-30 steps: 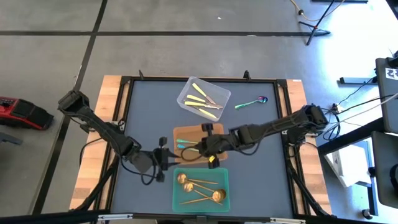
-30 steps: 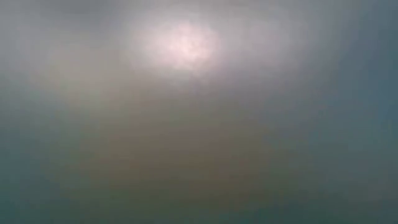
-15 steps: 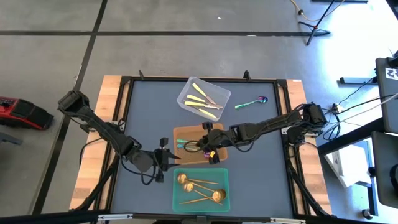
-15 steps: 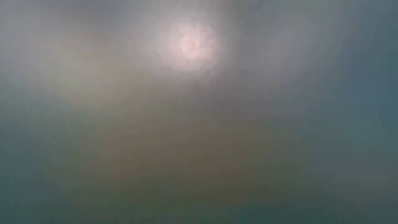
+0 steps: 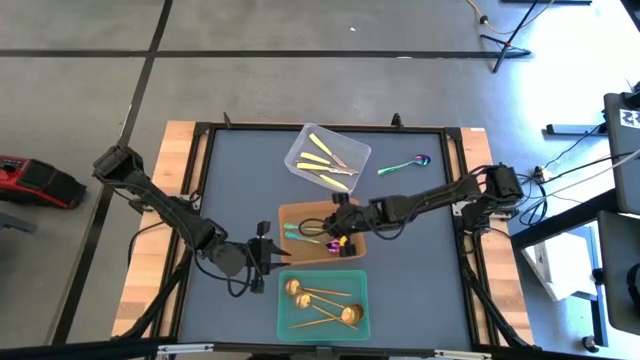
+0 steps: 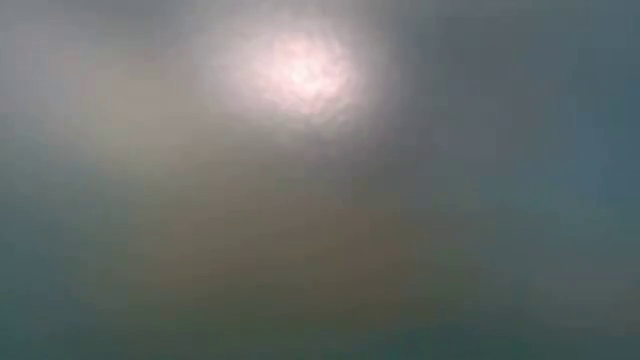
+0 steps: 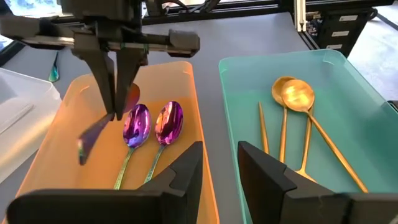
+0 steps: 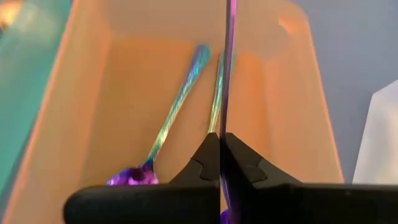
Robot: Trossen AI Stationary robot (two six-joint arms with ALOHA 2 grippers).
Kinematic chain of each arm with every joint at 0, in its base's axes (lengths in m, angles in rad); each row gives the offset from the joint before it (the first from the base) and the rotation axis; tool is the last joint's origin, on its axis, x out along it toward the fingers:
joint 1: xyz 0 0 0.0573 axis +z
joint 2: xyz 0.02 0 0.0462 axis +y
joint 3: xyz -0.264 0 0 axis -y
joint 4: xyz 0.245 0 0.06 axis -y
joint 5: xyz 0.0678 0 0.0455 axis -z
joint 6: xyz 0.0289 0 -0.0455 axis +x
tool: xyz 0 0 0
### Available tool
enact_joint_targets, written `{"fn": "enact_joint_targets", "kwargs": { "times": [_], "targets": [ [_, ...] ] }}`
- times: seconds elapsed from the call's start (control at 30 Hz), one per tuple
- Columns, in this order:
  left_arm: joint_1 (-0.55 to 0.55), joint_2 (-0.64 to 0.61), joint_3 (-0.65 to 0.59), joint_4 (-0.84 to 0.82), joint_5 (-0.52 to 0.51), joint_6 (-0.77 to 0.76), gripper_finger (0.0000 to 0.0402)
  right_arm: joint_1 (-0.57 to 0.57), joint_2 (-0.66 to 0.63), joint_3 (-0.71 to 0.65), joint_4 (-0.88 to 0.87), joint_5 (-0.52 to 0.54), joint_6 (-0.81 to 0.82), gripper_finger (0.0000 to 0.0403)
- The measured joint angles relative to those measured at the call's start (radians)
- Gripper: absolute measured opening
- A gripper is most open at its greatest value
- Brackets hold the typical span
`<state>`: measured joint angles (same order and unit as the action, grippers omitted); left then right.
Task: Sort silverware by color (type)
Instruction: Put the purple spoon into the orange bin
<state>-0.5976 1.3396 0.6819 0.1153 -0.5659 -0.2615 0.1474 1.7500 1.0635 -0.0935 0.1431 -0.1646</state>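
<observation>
Since the earlier high view, the right gripper (image 5: 341, 240) has been lowered over the orange bin (image 5: 290, 211), while the left arm has stayed where it was.

The right gripper's fingers (image 8: 239, 167) are pressed together on the thin handle of a rainbow spoon (image 8: 229, 68), which is held above the orange bin's floor; in the left wrist view the same gripper (image 7: 116, 112) is seen hanging over the bin with a dark blurred piece of the spoon below it. Two more rainbow spoons (image 7: 152, 127) are laid side by side on the bin's floor, bowls purple, handles teal.

The left gripper (image 5: 268, 252) is held narrowly parted and empty, just left of the gap between the orange bin and the green bin (image 5: 362, 297).

Copper-gold spoons (image 5: 320, 303) are gathered in the green bin. Pale yellow knives (image 5: 325, 164) are gathered in the clear bin (image 5: 355, 150) at the far side of the dark mat (image 5: 420, 270). One rainbow spoon (image 5: 404, 165) is left on the mat, right of the clear bin.

Nothing can be made out in the low view.
</observation>
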Motion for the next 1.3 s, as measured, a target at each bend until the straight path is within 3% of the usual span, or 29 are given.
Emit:
{"fn": "enact_joint_targets", "kwargs": {
  "times": [0.87, 1.13, 1.3],
  "targets": [
    [0.0, 0.0, 0.0, 0.002, -0.001, -0.002, 0.0095, -0.043, 0.006, -0.011, 0.017, -0.023, 0.14, 0.0006],
    [0.0, 0.0, 0.001, 0.002, -0.001, -0.021, 0.0095, -0.043, -0.002, -0.004, 0.007, -0.022, 0.132, 0.0112],
    [0.0, 0.0, 0.001, 0.001, -0.001, -0.021, 0.0095, -0.043, -0.085, 0.004, -0.056, -0.023, 0.085, 0.017]
  ]
}}
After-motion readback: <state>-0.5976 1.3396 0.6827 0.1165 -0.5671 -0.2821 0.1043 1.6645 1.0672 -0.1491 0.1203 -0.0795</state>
